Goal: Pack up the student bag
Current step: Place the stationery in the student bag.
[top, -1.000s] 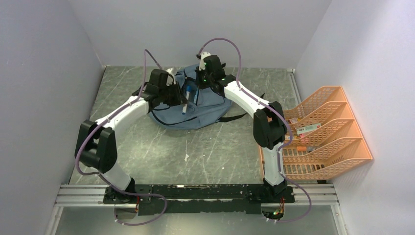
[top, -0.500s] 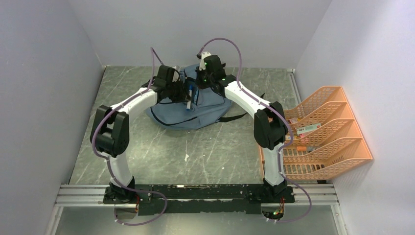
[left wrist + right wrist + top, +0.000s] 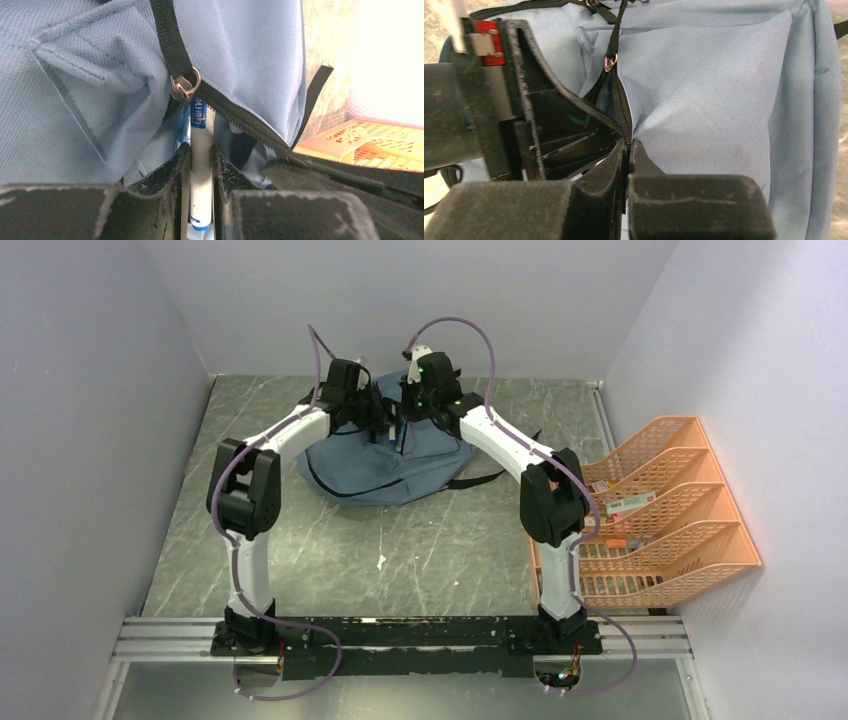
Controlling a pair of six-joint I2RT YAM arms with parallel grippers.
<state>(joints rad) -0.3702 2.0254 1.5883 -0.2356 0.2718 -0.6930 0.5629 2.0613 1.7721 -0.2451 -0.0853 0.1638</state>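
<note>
Over bag (image 3: 400, 468), left pincer (image 3: 201, 150) clamps pen (image 3: 201, 200) (white)

The student bag (image 3: 250, 55) is matt, finely woven grey-blue cloth, and a shiny metal zipper ring (image 3: 184, 86) hangs just above the left claw (image 3: 201, 149). Between that claw's scuffed, matt black fingers (image 3: 170, 175) sits a smooth white plastic marker (image 3: 201, 190). To its right is an orange plastic mesh tray (image 3: 380, 142).

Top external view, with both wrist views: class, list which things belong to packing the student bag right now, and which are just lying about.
In the job:
- student bag
- pen, clamped in the left gripper at the bag's opening
- right gripper, shut on the bag's zipper edge

Lying about:
- orange tray rack
- small items in its trays, untouched
</note>
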